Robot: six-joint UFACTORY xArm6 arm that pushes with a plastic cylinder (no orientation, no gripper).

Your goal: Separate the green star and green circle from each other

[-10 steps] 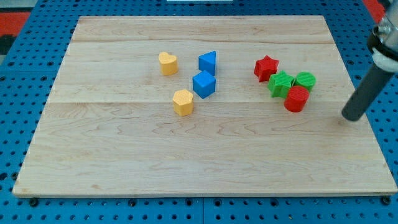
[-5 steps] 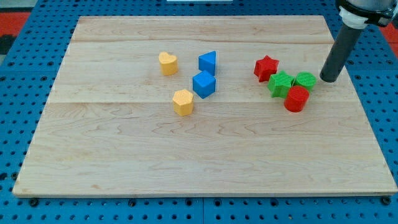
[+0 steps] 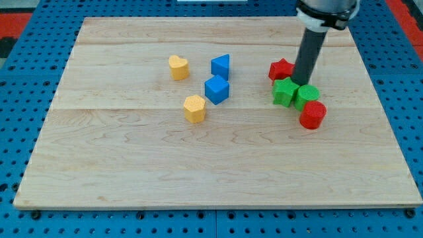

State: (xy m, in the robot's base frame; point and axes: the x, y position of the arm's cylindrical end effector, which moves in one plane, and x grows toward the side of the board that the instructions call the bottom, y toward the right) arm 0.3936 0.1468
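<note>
Shoved leftward, green star (image 3: pixel 285 92) and green circle (image 3: pixel 306 96) (touching) flank my tip (image 3: pixel 303 83).

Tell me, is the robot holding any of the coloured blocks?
Nothing is held. My tip only pushes, sitting just above the small green star block and green circle block.

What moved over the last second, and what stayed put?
My tip swung from the view's right edge to just above the green blocks. The green star, green circle and red cylinder shifted left and down. Red star, blue and yellow blocks stayed.
</note>
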